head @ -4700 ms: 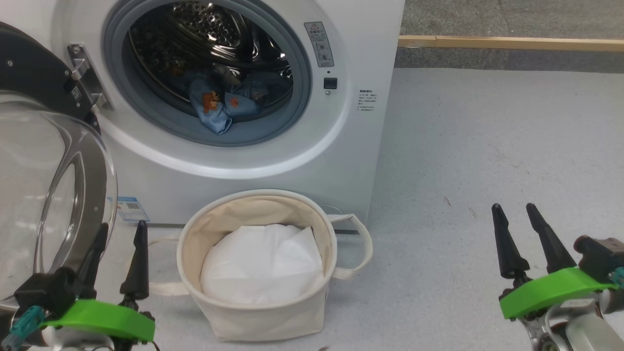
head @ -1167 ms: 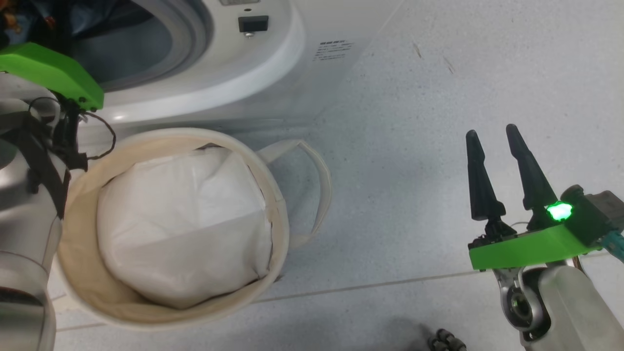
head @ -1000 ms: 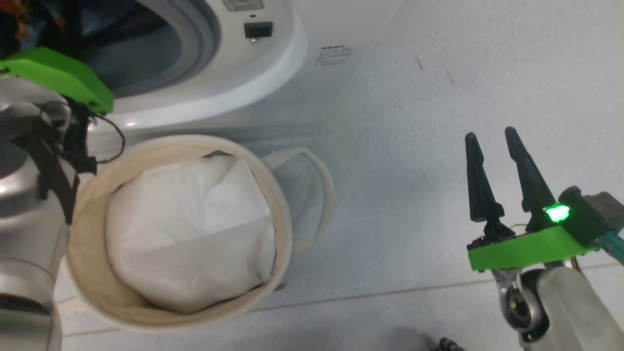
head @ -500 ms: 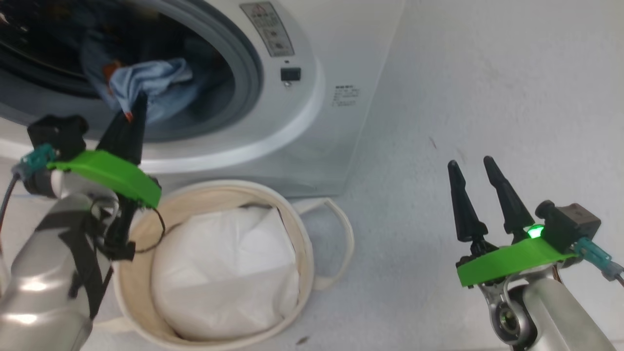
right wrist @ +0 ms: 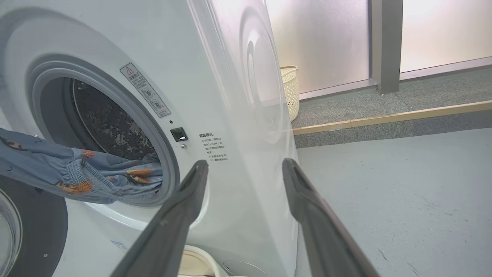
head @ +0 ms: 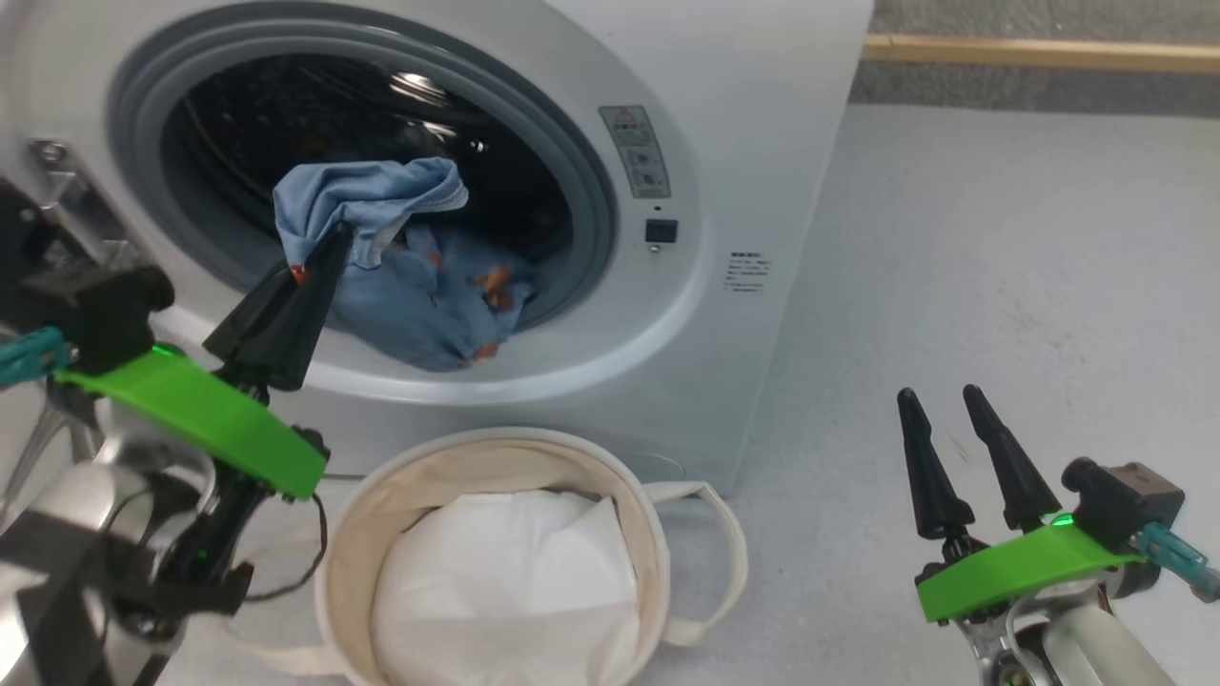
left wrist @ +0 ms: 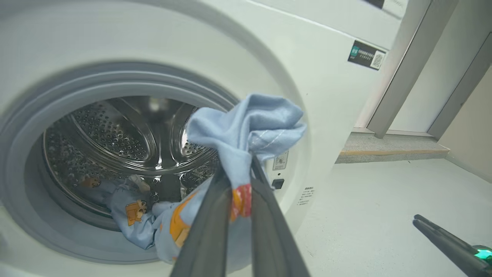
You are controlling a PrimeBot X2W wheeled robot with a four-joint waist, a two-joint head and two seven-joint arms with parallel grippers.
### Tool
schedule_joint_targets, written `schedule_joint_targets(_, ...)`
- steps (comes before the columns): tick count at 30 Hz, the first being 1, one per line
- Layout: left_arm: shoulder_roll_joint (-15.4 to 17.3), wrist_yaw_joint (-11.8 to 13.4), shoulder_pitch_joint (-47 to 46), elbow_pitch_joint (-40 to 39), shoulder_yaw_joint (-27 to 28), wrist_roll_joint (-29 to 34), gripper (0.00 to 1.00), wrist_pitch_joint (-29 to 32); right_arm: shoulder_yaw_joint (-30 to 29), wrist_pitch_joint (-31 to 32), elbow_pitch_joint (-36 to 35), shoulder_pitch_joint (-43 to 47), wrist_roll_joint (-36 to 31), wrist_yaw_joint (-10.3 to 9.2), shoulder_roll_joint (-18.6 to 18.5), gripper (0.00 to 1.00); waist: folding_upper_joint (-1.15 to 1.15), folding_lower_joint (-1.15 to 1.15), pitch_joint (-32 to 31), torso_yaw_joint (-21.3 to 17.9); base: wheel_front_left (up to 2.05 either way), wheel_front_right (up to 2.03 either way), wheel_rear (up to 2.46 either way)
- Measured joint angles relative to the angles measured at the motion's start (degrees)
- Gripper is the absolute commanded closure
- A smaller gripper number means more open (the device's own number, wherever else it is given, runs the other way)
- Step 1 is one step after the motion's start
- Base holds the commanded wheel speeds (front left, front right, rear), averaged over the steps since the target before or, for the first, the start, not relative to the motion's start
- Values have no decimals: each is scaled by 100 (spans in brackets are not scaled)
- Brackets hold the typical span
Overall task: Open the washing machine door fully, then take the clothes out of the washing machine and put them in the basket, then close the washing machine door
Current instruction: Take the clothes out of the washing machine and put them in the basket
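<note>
The white washing machine (head: 762,143) stands with its drum mouth uncovered. Its door (right wrist: 42,227) is swung open at the left, showing a black rim. My left gripper (head: 324,250) is shut on a fold of the light-blue printed clothes (head: 400,286), held up in front of the drum mouth. The rest of the cloth trails over the grey seal into the drum. In the left wrist view the fingers (left wrist: 215,215) pinch the clothes (left wrist: 250,127). The cream basket (head: 496,448) sits on the floor below the opening. My right gripper (head: 939,395) is open and empty at the lower right.
Grey floor (head: 953,267) lies open to the right of the machine. A wooden strip (head: 1039,52) edges a raised step behind. A cream lattice bin (right wrist: 290,88) stands beyond the machine by frosted panels. The white liner (head: 505,581) fills the basket.
The head camera has tilted up. My left gripper, open before and now shut, has pulled the garment out of the drum and raised it before the opening. The right gripper stays open in place.
</note>
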Motion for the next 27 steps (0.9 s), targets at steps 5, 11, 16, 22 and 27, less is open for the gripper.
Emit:
schedule_joint_targets(5,323,669,545,-1626,242,-234,100,408,20,0,-75,7,5,0,-2,0,0,0,-126,133,0,0,0)
schedule_joint_targets(11,378,994,1288,-2000,68,-236,100,567,55,0,-74,7,53,1,-71,0,0,0,-75,71,0,0,0)
schedule_joint_targets(16,88,797,1660,-990,-321,-194,100,231,102,0,-73,-8,54,0,-80,0,0,0,42,-39,0,0,0)
schedule_joint_targets(22,-546,291,1436,1053,-580,89,100,-519,132,0,-70,-51,52,0,-89,0,0,0,251,-284,0,0,0)
schedule_joint_targets(27,-950,5,1012,2490,-764,285,100,-953,134,3,-80,-141,52,0,-93,0,0,0,449,-465,0,0,0)
